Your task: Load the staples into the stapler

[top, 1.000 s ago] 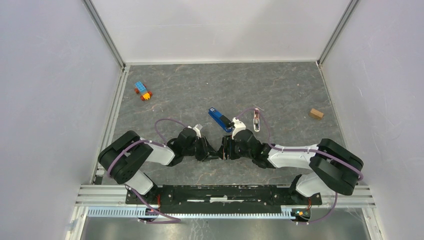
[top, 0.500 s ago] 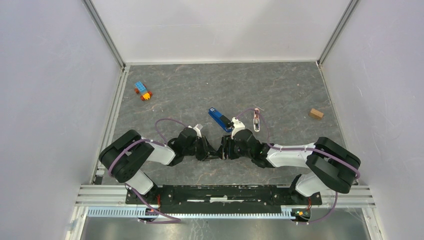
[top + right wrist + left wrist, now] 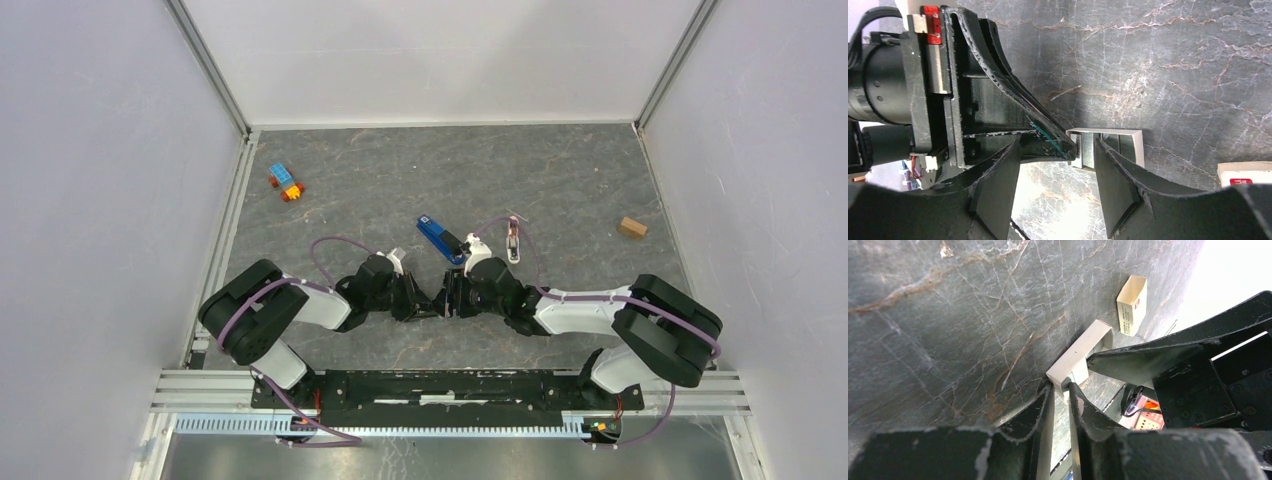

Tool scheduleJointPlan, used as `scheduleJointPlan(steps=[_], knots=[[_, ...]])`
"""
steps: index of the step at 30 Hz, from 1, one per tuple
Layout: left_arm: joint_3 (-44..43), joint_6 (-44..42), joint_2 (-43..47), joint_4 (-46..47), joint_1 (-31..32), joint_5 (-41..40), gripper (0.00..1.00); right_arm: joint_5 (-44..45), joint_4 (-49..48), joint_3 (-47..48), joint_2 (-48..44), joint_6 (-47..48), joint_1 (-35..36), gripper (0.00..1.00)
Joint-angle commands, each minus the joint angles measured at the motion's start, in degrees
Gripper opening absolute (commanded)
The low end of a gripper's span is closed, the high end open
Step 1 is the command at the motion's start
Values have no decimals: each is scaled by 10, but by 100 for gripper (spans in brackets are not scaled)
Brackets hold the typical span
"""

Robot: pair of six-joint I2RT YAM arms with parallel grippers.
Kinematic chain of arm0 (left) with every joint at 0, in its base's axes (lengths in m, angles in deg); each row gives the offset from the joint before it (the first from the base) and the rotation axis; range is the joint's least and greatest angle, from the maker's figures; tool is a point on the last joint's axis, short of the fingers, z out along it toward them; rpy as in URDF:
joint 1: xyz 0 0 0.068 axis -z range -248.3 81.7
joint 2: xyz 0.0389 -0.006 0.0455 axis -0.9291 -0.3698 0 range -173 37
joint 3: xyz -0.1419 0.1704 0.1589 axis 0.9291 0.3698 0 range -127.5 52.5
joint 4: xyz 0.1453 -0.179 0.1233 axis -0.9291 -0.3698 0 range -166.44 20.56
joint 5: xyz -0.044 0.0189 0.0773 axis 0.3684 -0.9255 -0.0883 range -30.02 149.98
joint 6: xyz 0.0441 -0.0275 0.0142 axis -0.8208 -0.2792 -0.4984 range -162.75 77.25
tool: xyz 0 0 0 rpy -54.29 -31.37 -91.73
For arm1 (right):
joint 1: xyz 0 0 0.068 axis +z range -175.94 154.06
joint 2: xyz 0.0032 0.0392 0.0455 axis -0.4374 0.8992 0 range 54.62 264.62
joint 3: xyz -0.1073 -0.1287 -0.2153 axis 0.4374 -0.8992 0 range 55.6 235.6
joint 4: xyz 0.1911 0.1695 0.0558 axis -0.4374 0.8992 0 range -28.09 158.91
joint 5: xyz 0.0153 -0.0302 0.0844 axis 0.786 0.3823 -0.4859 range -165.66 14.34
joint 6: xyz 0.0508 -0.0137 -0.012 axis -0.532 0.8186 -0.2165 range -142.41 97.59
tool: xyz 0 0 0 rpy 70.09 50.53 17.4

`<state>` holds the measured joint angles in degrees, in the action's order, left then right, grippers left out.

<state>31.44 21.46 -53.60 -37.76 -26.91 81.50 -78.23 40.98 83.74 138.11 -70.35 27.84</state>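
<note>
The blue stapler (image 3: 440, 240) lies on the table beyond both grippers, untouched. My left gripper (image 3: 430, 303) is shut on the end wall of a small white open tray (image 3: 1080, 356). That tray (image 3: 1135, 145) holds a silvery strip of staples (image 3: 1087, 150) at its near end. My right gripper (image 3: 1058, 143) is open, facing the left one. One of its fingers (image 3: 1115, 182) is beside the staples and the other is on the far side of the left gripper's finger. In the top view my right gripper (image 3: 449, 299) nearly touches the left, and the tray is hidden under them.
A small white staple box with a red label (image 3: 1132, 304) lies next to the tray, also in the right wrist view (image 3: 1245, 176). A pink-and-white piece (image 3: 513, 241) lies right of the stapler. Toy bricks (image 3: 286, 182) are at the far left, a brown block (image 3: 631, 227) at the far right.
My right gripper has barely moved. The left arm and the stapler have not visibly moved.
</note>
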Motion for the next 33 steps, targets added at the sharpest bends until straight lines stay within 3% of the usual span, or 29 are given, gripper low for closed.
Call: scheduleJointPlan(steps=[1,8,11,17,33], knots=[[-14,3,-9,-2,4,-14,24,-36,-46,-2,-30,-29,4,62],[-14,2,-7,-4,4,-16,24,-49,-80,-15,-74,-57,5,61],[-14,1,-4,-6,4,-17,24,-26,-48,-7,-82,-32,5,59],[-12,0,-1,-8,4,-19,24,15,33,19,-65,19,4,56],[-16,-3,5,-16,5,-20,23,22,28,18,-10,30,5,60]])
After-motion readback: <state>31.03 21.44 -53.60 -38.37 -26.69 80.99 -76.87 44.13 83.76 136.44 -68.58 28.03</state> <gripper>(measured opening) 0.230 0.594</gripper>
